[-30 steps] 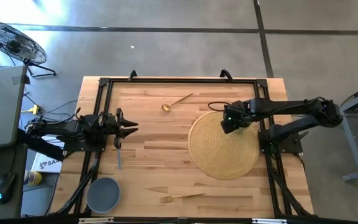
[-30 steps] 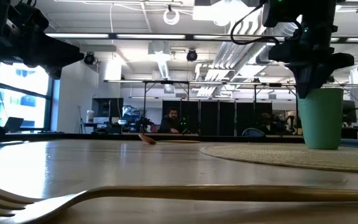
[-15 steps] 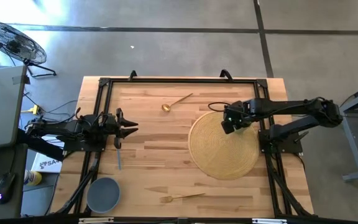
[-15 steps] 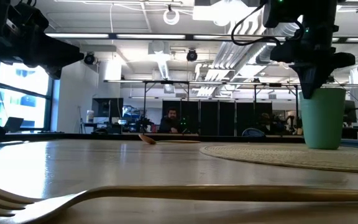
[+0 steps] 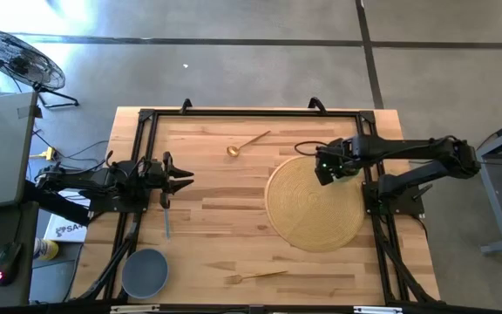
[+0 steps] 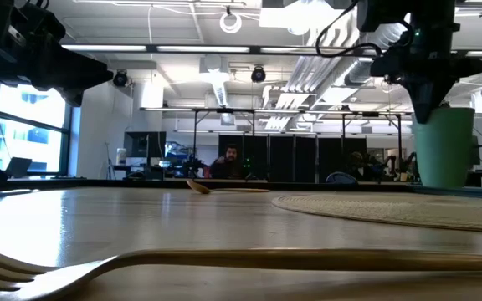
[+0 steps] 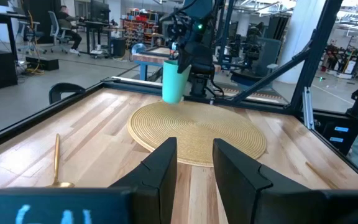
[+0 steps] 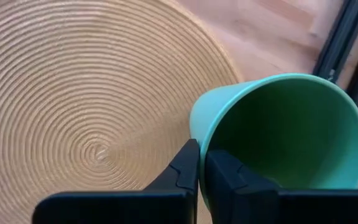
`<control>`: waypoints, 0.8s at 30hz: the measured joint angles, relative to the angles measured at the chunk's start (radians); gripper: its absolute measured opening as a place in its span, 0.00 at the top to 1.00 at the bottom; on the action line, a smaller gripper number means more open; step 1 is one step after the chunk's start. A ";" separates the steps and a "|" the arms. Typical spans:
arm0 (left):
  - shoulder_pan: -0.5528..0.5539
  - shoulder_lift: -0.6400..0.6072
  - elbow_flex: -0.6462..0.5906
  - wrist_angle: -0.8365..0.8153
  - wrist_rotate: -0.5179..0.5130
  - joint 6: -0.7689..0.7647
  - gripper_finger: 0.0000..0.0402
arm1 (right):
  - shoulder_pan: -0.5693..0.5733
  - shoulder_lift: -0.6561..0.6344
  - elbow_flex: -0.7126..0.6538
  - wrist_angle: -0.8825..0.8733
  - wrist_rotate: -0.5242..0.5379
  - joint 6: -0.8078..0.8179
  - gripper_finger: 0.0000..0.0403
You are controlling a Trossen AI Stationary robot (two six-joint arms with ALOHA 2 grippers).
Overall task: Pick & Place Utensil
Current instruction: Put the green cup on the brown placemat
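Observation:
A green cup (image 6: 443, 150) hangs under my right gripper (image 8: 197, 167), above the far right part of a round woven mat (image 5: 314, 202); the left wrist view shows the cup (image 7: 173, 81) too. A gold spoon (image 5: 247, 142) lies on the table near the far edge. A gold fork (image 5: 255, 276) lies near the near edge and fills the foreground of the low view (image 6: 141, 263). My left gripper (image 5: 181, 181) hovers open at the table's left side, touching nothing. My right gripper pinches the cup's rim (image 8: 194, 134), with one finger (image 8: 225, 177) inside the cup and the other (image 8: 184, 168) outside against its wall. The fingers come from above, pointing down. The cup hangs roughly upright below them, its base just off the mat (image 6: 375, 205).
A grey-blue bowl (image 5: 145, 270) stands at the near left corner. A thin blue utensil (image 5: 166, 222) lies beside my left arm. A black frame (image 5: 251, 113) runs round the table. Bare wood lies between the mat and my left gripper.
My right gripper has risen a little and moved toward the table's far right, carrying the cup. The cup stood on the mat a second ago and now hangs just above it.

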 joint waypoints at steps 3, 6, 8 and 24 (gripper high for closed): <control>0.000 0.000 0.000 0.000 0.000 0.000 0.75 | -0.001 0.000 -0.004 0.003 0.002 0.002 0.98; 0.000 0.000 0.000 0.000 0.000 0.000 0.75 | -0.007 0.000 -0.032 -0.019 0.011 0.009 0.98; 0.000 0.000 0.000 0.000 0.000 0.000 0.75 | -0.008 0.000 -0.049 -0.023 0.019 0.019 0.98; 0.000 0.000 0.000 0.000 0.000 0.000 0.75 | -0.007 0.000 -0.068 0.041 0.049 0.013 0.96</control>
